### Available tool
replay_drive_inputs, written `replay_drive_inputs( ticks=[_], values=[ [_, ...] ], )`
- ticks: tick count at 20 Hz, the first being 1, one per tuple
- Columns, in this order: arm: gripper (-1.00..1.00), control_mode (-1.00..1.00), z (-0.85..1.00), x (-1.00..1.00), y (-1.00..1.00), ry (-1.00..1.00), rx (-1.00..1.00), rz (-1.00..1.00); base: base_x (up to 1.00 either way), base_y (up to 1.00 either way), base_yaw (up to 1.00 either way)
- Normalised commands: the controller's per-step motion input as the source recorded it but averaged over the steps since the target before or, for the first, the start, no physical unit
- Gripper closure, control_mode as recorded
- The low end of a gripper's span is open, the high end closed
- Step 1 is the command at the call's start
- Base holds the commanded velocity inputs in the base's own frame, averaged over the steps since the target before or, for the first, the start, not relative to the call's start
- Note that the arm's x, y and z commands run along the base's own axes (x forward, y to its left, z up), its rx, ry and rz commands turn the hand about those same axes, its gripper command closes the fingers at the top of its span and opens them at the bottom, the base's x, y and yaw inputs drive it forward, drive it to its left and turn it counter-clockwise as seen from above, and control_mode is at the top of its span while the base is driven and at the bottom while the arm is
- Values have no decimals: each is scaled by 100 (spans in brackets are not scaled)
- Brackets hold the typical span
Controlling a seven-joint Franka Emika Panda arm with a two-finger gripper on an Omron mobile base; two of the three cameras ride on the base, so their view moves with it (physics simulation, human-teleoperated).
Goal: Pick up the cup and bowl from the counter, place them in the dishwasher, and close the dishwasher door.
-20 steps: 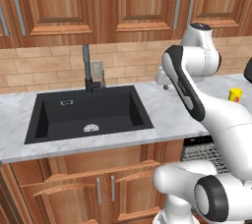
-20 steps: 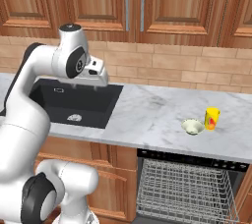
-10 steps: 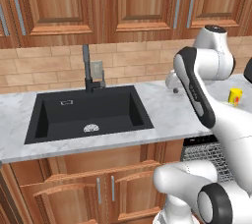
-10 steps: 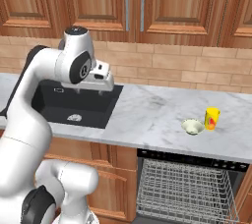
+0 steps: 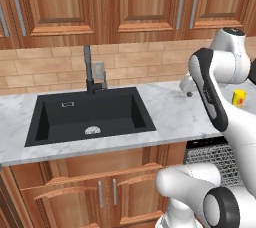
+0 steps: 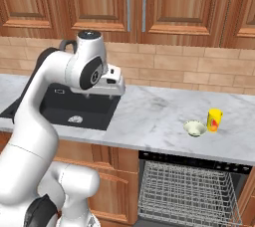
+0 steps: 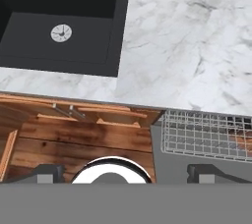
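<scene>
Since the earlier frames the arm has swung rightward along the counter point(image 6: 159, 114), its hand now over the marble just right of the black sink point(image 5: 90, 114); cup and bowl have not moved. The gripper point(image 7: 125, 173) is released, fingertips apart, holding nothing. The cup point(image 6: 214, 120), bright yellow with a red-orange mark, stands upright near the counter's right end, with the pale cream bowl point(image 6: 194, 128) just beside it on its left. Below them, the dishwasher point(image 6: 191, 191) is open with its grey wire rack drawn out. No writing is legible anywhere.
</scene>
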Motion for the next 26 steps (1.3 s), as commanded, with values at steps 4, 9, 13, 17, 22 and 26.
replay_drive_inputs(
  ticks=[4,9,13,17,22,26],
  values=[
    [-100,-100,-11,0,-43,0,0,0,0,0,0],
    [-100,-100,-16,0,-46,0,0,0,0,0,0],
    [-100,-100,-20,0,-41,0,0,0,0,0,0],
    [-100,-100,-13,0,-42,0,2,-3,0,0,0],
    [-100,-100,-2,0,-43,0,4,-10,0,0,0],
    [-100,-100,0,0,-42,-1,5,-16,0,0,0]
  ],
)
